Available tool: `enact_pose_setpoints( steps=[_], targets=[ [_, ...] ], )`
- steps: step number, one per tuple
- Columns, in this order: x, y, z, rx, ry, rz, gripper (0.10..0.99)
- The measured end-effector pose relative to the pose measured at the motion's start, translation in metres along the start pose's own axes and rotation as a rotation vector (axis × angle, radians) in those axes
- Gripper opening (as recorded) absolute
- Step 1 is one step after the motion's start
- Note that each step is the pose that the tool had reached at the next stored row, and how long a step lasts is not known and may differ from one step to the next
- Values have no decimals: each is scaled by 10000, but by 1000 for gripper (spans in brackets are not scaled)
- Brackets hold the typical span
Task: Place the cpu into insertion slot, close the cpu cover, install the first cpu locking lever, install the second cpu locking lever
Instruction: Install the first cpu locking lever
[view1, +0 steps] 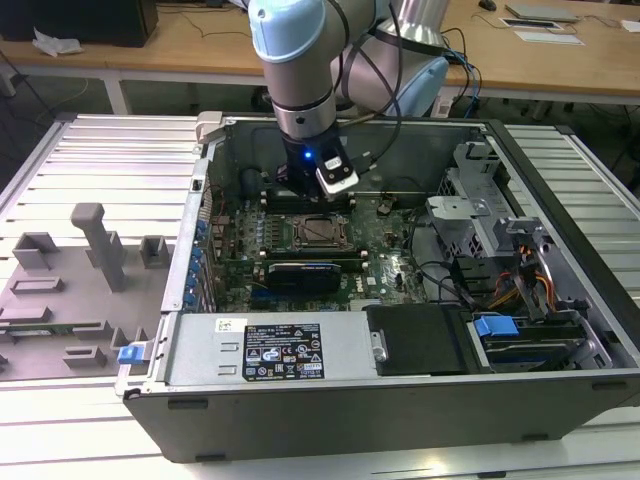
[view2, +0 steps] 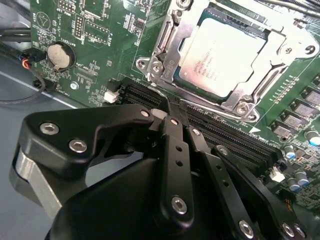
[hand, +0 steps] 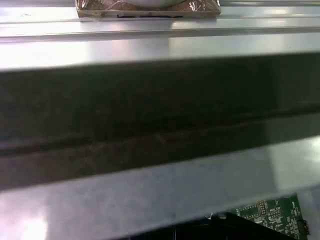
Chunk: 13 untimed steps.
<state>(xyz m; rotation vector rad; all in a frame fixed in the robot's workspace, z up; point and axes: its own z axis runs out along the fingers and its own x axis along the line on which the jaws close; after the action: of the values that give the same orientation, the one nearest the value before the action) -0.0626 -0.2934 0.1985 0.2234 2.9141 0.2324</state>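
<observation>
The cpu (view2: 220, 52), pale silver, lies flat in the insertion slot (view1: 320, 232) on the green motherboard (view2: 95, 30). The silver cpu cover (view2: 167, 47) lies down over the chip's edges. A thin metal lever rod (view2: 272, 80) runs along one side of the socket. In the second wrist view my gripper (view2: 172, 106) is shut, with its black fingertips (view2: 170, 125) pressed together at the socket's corner, over the memory slots. I cannot make out anything held between them. In the exterior view the arm (view1: 300, 90) reaches down into the open case just behind the socket.
Black memory slots (view2: 225, 135) run beside the socket, and a coin battery (view2: 59, 55) sits further off. A black card (view1: 300, 272), drive cage (view1: 480, 225) and cables (view1: 520, 280) crowd the case. Grey fixtures (view1: 90, 250) stand at the exterior view's left. The case wall (hand: 160, 100) is close.
</observation>
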Motion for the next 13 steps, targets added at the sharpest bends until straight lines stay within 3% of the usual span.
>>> enact_pose_setpoints(
  steps=[9,13],
  targets=[
    [2,-2,13,54,-14,-9,106],
    [-14,12,-68,77,-20,5,106]
  ],
)
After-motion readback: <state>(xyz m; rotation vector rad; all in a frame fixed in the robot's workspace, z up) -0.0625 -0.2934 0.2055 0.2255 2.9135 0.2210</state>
